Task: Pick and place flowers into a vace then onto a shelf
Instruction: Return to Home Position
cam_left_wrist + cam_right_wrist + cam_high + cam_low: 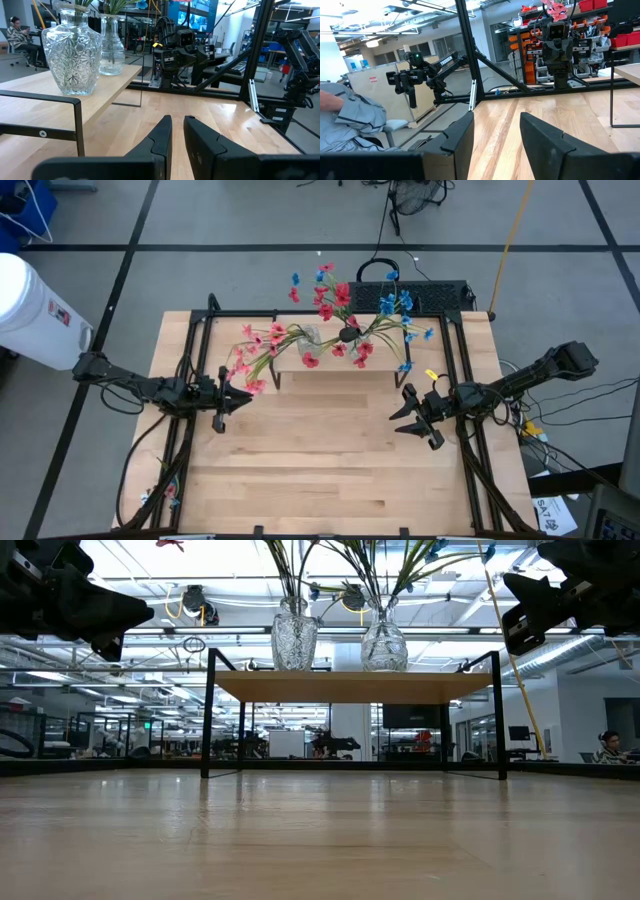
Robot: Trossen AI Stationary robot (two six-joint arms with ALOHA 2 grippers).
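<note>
Two clear cut-glass vases (294,638) (383,640) stand by their bases on the shelf (350,687), a low light-wood board on black legs at the table's far side (330,367). Their green stems carry the flowers: pink sprays (255,350) lean left, red (335,298) sit in the middle, blue (395,305) lean right. My left gripper (240,395) hovers above the table near the shelf's left end, its fingers a narrow gap apart (177,132), holding nothing. My right gripper (403,412) hovers near the shelf's right end, open and holding nothing (496,130).
Black frame rails (190,430) (470,460) run along both table sides under the arms. The wooden tabletop (320,470) in front of the shelf is bare wood. A seated person (17,30) and a grey sleeve (350,115) show beyond the table.
</note>
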